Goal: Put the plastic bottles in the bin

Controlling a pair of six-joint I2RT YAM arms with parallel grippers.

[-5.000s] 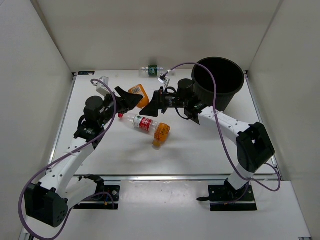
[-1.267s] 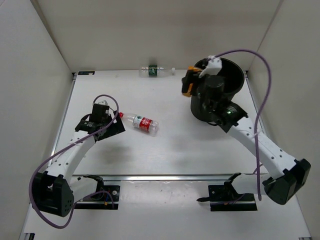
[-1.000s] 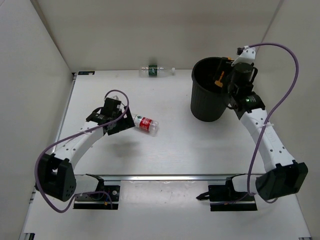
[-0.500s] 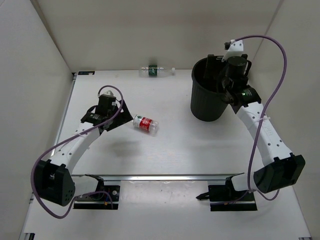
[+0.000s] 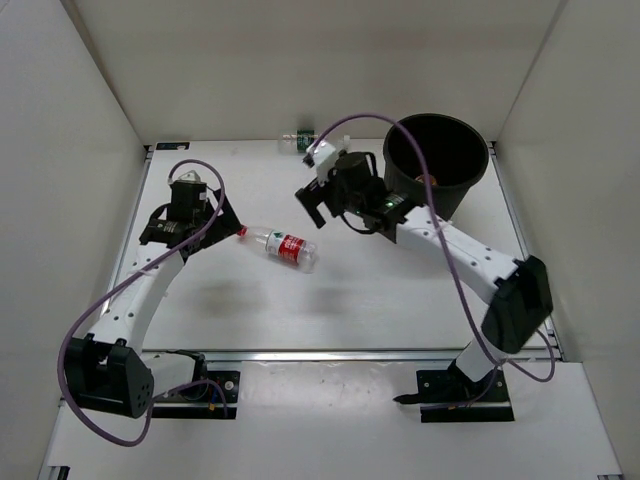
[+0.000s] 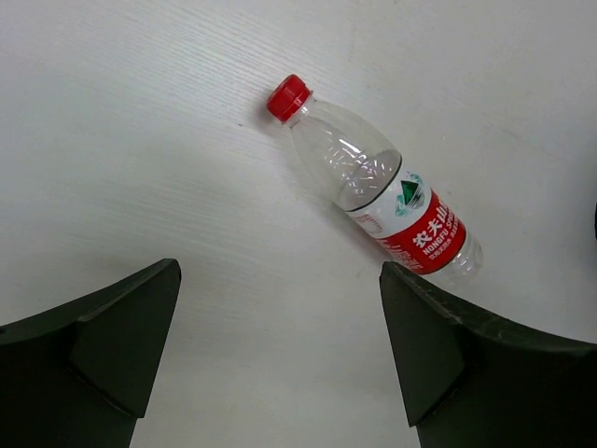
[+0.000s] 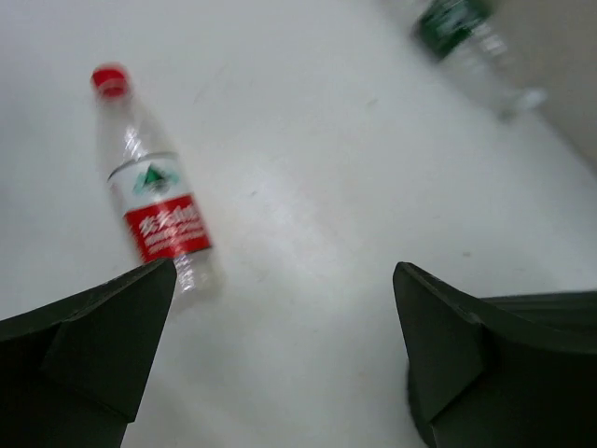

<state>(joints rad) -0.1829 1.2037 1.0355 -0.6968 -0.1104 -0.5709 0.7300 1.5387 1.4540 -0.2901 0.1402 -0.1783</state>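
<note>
White counter [image 5: 350,290] holds the red-label bottle [image 6: 373,187] on its side just ahead of my left gripper [image 6: 278,271], open and empty. My right gripper [image 7: 284,269] hangs open beyond; the green-label bottle [image 7: 452,23] and bin [image 5: 480,140] sit farthest. Next I'd lower the right around that bottle.

left end effector [image 6: 280,280] splayed, right end effector [image 7: 284,271] splayed

In the right wrist view's upper right, the green-label bottle [image 7: 457,23] is blurred and cut by the top edge.
</note>
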